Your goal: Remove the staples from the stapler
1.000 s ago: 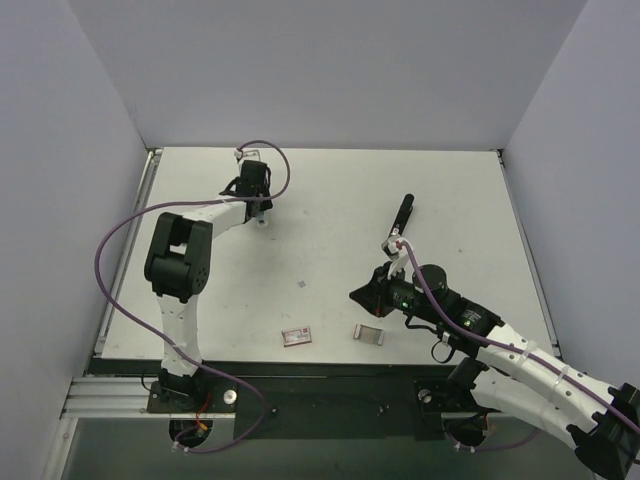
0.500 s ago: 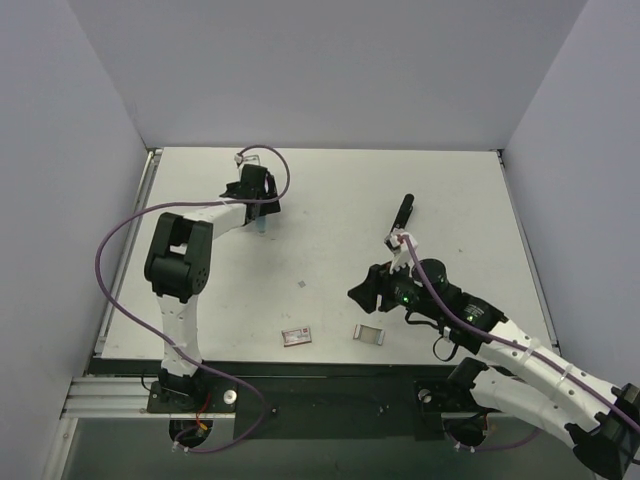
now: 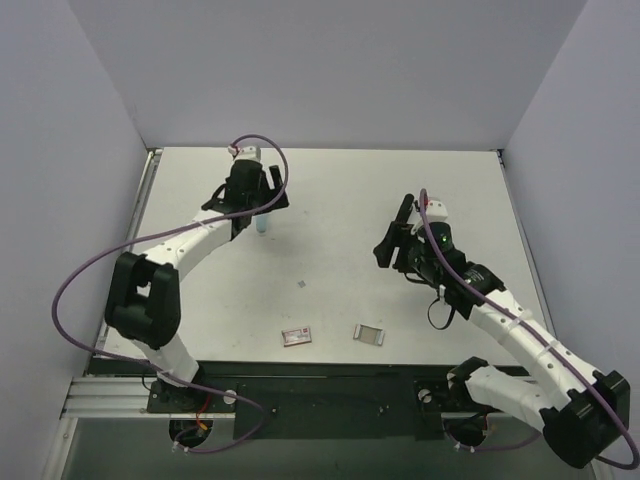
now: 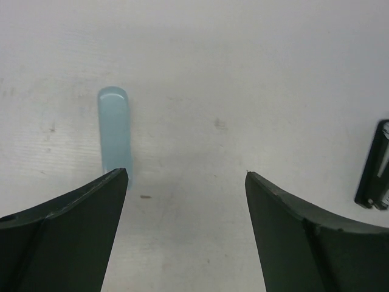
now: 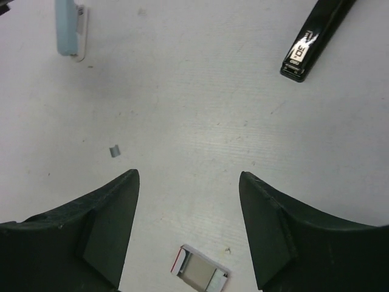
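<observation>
Both claws have opened and the left has lifted off since a second ago, and my right arm has swung back from the near edge toward the stapler. Left claw [image 4: 185, 176]: spread wide, empty, with the blue piece [image 4: 114, 131] lying on the bench [image 4: 243, 61] just past one fingertip. Right claw [image 5: 188, 176]: open, empty. Grey bit [image 5: 114, 150] is ahead of it and a flat pack [image 5: 197, 271] under it. Stapler [image 5: 316, 38] lies flat on the bench further out, ungripped.

White tabletop [image 3: 330, 190] boxed in by pale lilac walls [image 3: 330, 70], a pale blue oblong piece [image 4: 114, 131] lying flat far left, and near the front edge a red-edged flat pack [image 3: 297, 336] with a silvery pack [image 3: 369, 334] beside it, apart.
</observation>
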### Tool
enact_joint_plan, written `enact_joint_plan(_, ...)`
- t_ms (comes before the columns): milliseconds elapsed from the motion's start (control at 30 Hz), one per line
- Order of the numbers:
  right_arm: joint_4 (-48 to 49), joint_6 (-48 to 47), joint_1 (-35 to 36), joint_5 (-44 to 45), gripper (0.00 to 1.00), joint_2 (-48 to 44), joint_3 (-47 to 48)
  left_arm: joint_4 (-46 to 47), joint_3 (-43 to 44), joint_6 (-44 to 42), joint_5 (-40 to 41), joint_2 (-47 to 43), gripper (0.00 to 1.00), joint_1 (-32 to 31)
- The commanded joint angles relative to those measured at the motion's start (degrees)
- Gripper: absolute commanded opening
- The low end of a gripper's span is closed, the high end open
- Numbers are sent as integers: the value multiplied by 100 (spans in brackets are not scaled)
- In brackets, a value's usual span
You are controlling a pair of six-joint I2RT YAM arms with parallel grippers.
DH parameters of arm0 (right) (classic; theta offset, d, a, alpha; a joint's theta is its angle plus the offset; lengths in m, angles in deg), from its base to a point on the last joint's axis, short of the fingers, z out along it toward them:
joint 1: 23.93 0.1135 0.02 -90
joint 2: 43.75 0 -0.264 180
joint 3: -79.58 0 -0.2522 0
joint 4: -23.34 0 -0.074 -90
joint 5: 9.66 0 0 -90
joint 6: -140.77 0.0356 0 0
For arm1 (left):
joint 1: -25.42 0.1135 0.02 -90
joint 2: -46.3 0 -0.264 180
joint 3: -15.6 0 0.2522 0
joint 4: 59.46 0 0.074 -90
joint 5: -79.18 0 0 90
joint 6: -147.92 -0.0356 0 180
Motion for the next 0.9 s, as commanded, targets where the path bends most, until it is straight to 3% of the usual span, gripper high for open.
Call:
enact_joint_plan(0, -181, 191, -429, 309, 62, 612, 499, 556, -735, 420, -418, -887, 89, -608)
enact_joint_plan(167, -199, 227, -1000, 677, 67, 1246, 746, 1057, -1860, 376, -145, -1995, 89, -1365)
enact_joint_plan(467, 55, 587, -1608, 494, 68, 3257, 1695, 1444, -3215, 604, -321, -3339, 89, -2454)
enact_joint_plan(633, -128, 614, -1634, 765, 68, 4348, 2809, 1690, -3848, 754, -128, -3719, 89, -2999)
enact_joint_plan(867, -726, 587, -1661, 1143, 69, 5684, 4147, 1691, -4069, 657, 13, -3684, 89, -3334)
